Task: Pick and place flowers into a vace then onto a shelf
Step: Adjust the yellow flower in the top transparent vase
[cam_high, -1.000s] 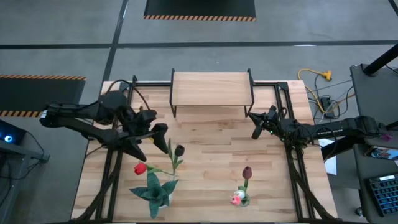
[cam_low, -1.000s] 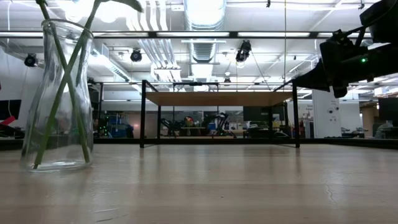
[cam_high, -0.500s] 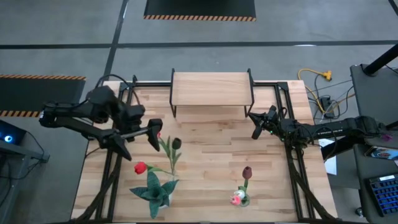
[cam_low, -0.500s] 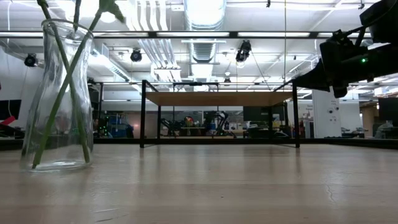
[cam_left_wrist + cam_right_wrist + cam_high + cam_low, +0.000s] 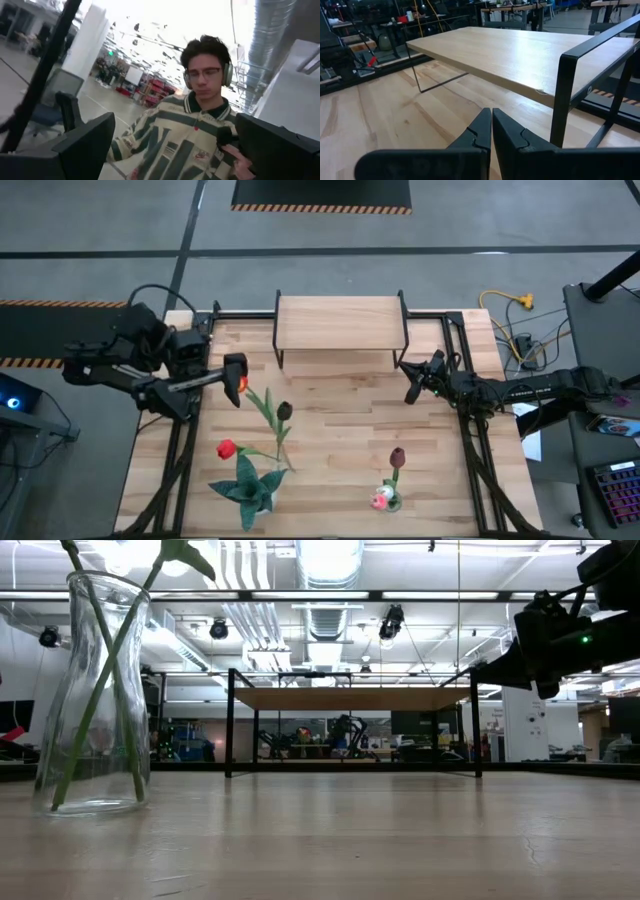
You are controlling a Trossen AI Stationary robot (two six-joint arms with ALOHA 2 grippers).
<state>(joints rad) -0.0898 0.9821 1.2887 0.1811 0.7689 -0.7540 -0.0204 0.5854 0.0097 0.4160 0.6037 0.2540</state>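
A clear glass vase stands near the table's front left with two green stems in it. In the high view a black tulip, a red tulip and an orange-headed tulip fan out from one spot. My left gripper is open, at the orange head, left of the shelf. Its wrist view shows nothing between the fingers. My right gripper is shut and empty by the shelf's right front leg. My left gripper: the orange tulip's head shows right at its fingertips from above, but I cannot tell whether they touch it. Nothing is between the open fingers in the wrist view.
A spiky teal-green plant sits at the front left. A maroon tulip and a white-pink head are near the front edge, right of the middle. The shelf's black legs stand close to my right gripper. A person is beyond the table.
My left gripper has drawn back toward the table's left and far edges, away from the other flowers. The orange tulip's head has gone with it, so its stem now leans farther to the far left.
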